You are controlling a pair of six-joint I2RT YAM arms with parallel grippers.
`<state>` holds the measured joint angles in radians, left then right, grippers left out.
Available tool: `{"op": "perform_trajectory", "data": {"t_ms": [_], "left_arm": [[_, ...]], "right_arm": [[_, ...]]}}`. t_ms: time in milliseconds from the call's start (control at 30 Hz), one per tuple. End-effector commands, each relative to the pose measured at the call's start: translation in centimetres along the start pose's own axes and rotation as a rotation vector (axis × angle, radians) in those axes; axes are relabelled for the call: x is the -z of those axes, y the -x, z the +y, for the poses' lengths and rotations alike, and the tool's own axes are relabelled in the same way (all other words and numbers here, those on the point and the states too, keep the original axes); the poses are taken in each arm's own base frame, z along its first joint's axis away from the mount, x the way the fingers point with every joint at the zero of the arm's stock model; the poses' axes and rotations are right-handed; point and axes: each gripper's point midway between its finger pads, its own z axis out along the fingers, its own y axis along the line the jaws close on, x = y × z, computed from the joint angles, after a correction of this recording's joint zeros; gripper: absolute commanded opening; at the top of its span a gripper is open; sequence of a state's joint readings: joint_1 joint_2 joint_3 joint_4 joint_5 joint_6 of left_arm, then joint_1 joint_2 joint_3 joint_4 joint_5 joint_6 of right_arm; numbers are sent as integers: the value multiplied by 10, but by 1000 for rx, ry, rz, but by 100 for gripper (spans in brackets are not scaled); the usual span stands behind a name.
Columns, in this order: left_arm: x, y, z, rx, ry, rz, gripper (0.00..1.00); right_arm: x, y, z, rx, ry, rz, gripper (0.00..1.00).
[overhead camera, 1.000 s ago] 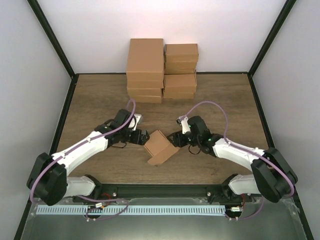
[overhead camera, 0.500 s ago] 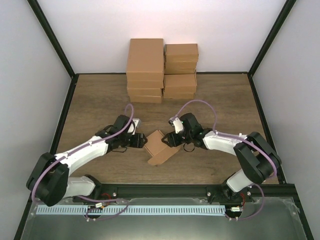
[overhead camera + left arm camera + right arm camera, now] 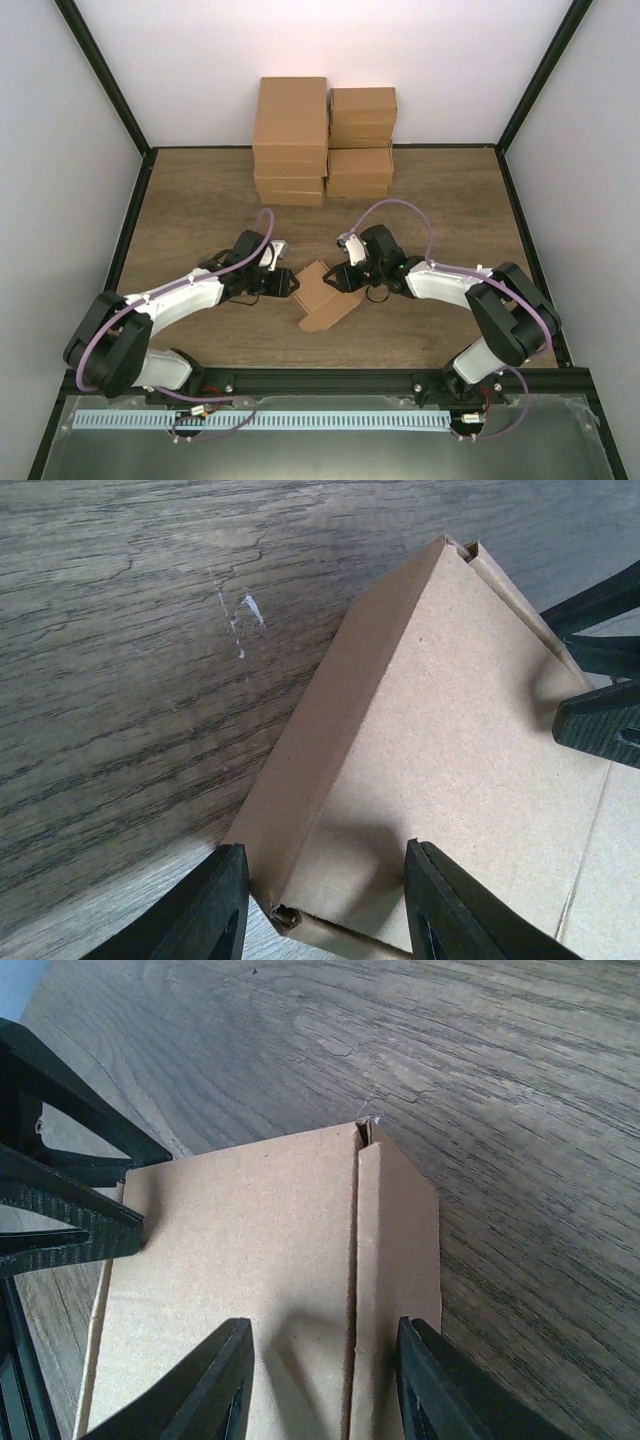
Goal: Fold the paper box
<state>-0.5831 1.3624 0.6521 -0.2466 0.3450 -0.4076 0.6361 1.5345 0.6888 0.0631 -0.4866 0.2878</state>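
Note:
A small brown paper box (image 3: 322,293), partly folded, lies on the wooden table between both arms. My left gripper (image 3: 290,283) is open at the box's left side; in the left wrist view its fingers (image 3: 215,905) straddle a folded corner edge of the box (image 3: 430,750). My right gripper (image 3: 338,279) is open at the box's upper right; in the right wrist view its fingers (image 3: 225,1380) straddle the seam where a side flap meets the top panel (image 3: 250,1260). Neither gripper visibly pinches the cardboard.
Two stacks of folded brown boxes (image 3: 291,140) (image 3: 361,142) stand at the back of the table against the white wall. Black frame posts rise at both back corners. A metal rail runs along the near edge below the arm bases.
My left gripper has edged right, closer onto the box's left corner. My right gripper moved in from the box's right side to its upper right edge. The box shifted slightly.

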Motion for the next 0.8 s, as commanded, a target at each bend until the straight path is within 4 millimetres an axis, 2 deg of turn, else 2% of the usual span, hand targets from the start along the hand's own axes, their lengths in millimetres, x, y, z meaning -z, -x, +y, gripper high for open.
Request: {"op": "perform_trajectory", "data": {"t_ms": [0, 267, 367, 533, 633, 700, 767], "left_arm": [[3, 4, -7, -22, -32, -19, 45], [24, 16, -8, -31, 13, -76, 47], [34, 17, -12, -7, 5, -104, 51], [53, 15, -22, 46, -45, -155, 57], [55, 9, -21, 94, -53, -146, 59], [53, 4, -21, 134, -70, -137, 65], [52, 1, -21, 173, -87, -149, 76]], "right_arm": [[4, 13, 4, 16, 8, -40, 41], [22, 23, 6, 39, -44, -78, 48], [26, 22, 5, 48, -60, -81, 49], [23, 19, -1, 26, -83, -67, 49], [18, 11, -5, -4, -81, -41, 49], [15, 7, -2, -14, -58, -28, 49], [15, 3, 0, -21, -38, -22, 49]]}}
